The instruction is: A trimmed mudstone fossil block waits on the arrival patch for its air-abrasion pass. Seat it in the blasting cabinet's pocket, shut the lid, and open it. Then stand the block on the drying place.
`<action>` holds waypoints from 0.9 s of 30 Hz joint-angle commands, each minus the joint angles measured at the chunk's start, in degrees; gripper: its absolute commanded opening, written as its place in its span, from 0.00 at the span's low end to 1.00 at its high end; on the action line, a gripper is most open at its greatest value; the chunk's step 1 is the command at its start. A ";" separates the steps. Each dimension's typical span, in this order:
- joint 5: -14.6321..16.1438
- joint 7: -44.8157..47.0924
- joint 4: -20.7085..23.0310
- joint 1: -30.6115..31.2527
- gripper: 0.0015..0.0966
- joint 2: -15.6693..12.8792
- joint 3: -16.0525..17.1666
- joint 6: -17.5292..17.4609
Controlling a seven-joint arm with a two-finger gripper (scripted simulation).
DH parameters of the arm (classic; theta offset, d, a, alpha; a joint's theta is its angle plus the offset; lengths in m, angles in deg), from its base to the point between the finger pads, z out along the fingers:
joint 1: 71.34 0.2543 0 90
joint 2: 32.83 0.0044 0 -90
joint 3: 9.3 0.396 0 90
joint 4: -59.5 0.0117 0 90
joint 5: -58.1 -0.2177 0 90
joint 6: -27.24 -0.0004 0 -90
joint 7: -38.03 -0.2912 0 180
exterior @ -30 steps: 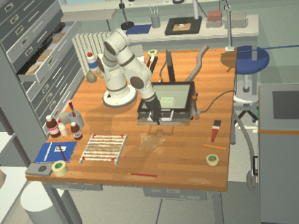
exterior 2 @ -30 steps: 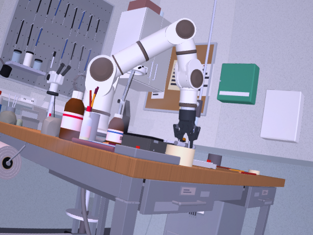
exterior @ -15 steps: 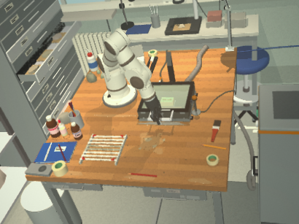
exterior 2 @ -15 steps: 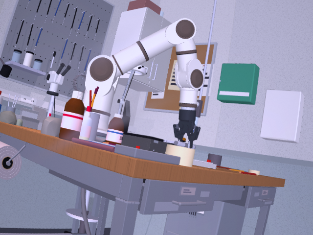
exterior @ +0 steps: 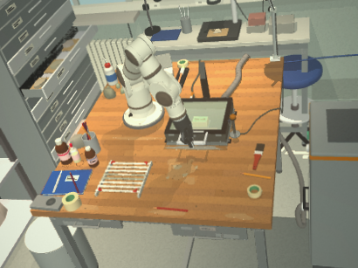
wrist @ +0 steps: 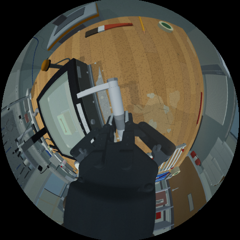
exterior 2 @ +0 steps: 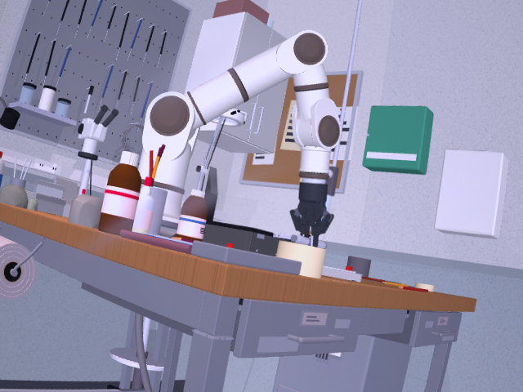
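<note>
The blasting cabinet (exterior: 200, 121) sits at the middle of the bench with its glass lid (wrist: 60, 110) shut, and the pale fossil block (exterior: 200, 121) shows through the glass in the pocket. A grey bar handle (wrist: 114, 98) sticks out from the lid's front edge on a thin arm. My gripper (wrist: 120, 129) stands at the cabinet's front edge, closed around that handle (exterior: 191, 142). The worn arrival patch (exterior: 183, 168) lies on the wood just in front of the cabinet. The slatted drying rack (exterior: 124, 177) lies on the bench to the left of the patch.
Behind the cabinet run a grey hose (exterior: 236, 77) and a rear bench with a microscope. Bottles and a brush cup (exterior: 78, 149) stand at the left edge by a blue notebook (exterior: 66, 181) and tape roll (exterior: 71, 201). A brush (exterior: 258, 155), pencils and another tape roll (exterior: 254, 190) lie to the right.
</note>
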 commanded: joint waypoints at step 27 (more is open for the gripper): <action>0.00 0.00 0.02 0.00 0.07 0.02 0.01 -0.01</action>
